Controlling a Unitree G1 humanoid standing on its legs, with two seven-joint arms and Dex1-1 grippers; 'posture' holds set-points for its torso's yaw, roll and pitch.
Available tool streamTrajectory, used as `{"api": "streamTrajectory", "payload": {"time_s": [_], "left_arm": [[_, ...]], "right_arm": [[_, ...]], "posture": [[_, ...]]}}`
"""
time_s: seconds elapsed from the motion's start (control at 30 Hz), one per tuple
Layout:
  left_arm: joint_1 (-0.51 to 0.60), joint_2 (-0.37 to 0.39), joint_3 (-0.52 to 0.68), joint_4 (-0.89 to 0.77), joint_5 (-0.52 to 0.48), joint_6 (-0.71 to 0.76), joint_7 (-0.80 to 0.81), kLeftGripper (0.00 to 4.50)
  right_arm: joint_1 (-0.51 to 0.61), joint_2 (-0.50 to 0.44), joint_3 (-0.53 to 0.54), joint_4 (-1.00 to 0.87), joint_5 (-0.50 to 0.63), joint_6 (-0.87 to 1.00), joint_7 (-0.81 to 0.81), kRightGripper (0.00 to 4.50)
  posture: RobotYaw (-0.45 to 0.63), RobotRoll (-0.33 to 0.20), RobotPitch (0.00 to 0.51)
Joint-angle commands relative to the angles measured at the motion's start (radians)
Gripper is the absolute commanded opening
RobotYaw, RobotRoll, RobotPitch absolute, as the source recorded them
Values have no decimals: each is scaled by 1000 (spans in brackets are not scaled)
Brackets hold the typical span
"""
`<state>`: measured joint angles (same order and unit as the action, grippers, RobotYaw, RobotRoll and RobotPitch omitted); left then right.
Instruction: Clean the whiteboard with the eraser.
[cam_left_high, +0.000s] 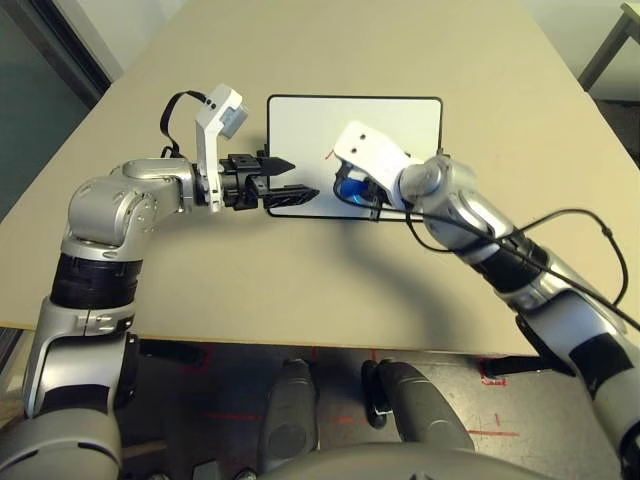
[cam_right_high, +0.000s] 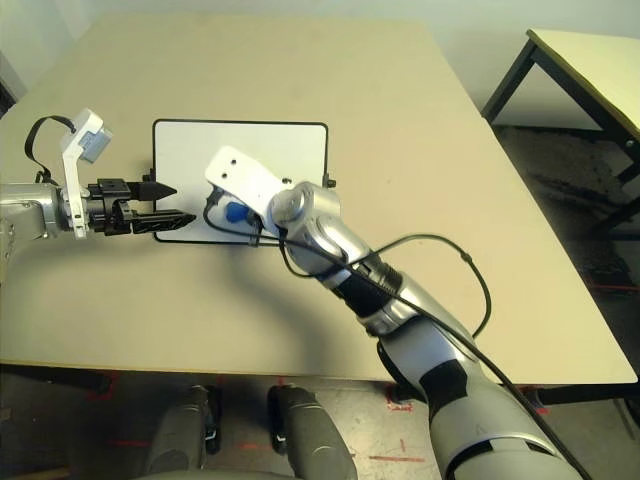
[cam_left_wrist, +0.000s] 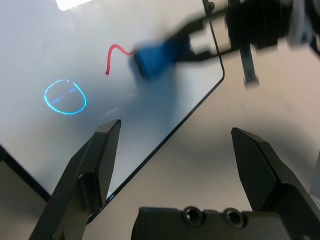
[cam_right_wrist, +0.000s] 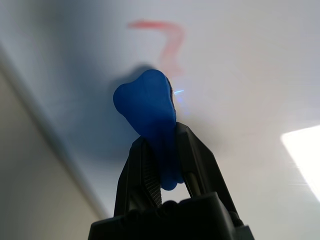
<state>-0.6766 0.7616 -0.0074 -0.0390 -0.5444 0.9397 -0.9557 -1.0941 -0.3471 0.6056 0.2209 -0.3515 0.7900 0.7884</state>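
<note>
**Caller:** While the beige table (cam_left_high: 470, 110) is sitting flat under both arms, the right gripper (cam_right_wrist: 162, 150) is clenching the eraser (cam_right_wrist: 147, 117), its two black fingers pinching the bright blue block at its narrow waist, and the block's broad end is pointing down at the whiteboard (cam_left_high: 300, 130).

**Analyst:** And where is that eraser sitting over the board?

**Caller:** It is hanging over the board's near part, about midway across, close to the near edge. Whether it is actually touching the white surface, I cannot tell. Just past its tip a red squiggle (cam_right_wrist: 167, 42) is showing on the board, a hooked stroke, not a letter I can read.

**Analyst:** What is the left arm doing?

**Caller:** The left gripper (cam_left_high: 290, 180) is hanging with its fingers spread wide and nothing between them, over the board's near left corner. One finger is lying over the white surface, the other over the bare table beside the black frame.

**Analyst:** Any other marks?

**Caller:** The left wrist view is showing a light blue ring (cam_left_wrist: 65, 97) with a short stroke inside it, on the white near the red mark. No brand or label is readable anywhere. Farther back, the rest of the board is lying unmarked, and a second table (cam_right_high: 590, 60) is standing off to the right.
</note>
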Motion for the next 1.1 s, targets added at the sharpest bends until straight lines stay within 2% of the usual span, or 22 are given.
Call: {"api": "streamTrajectory", "payload": {"time_s": [0.03,0.17,0.4,0.57,0.8,0.9,1.1], "left_arm": [[6,3,-2,3,4,-6,-5,4500],[11,3,-3,3,4,-7,-5,4500],[12,1,-2,-2,1,-4,-2,4500],[12,1,-2,-6,-2,2,-1,4500],[7,2,-3,-7,-4,4,2,4500],[6,2,-3,-9,-5,7,4,4500],[9,8,3,-15,-8,14,8,4500]], "right_arm": [[-17,11,-24,57,-7,-24,-17,620],[-2,13,-8,34,-16,-19,-1,620],[127,-26,83,-131,-55,13,73,620],[93,-18,57,-68,-70,-20,60,620],[-19,24,-2,88,-63,-82,8,620],[1,30,8,79,-67,-83,13,620],[102,9,57,-53,-85,-46,63,620]], "posture": [[18,0,158],[18,0,158],[18,0,158],[16,0,160],[17,0,158],[23,0,157],[26,0,156]]}}
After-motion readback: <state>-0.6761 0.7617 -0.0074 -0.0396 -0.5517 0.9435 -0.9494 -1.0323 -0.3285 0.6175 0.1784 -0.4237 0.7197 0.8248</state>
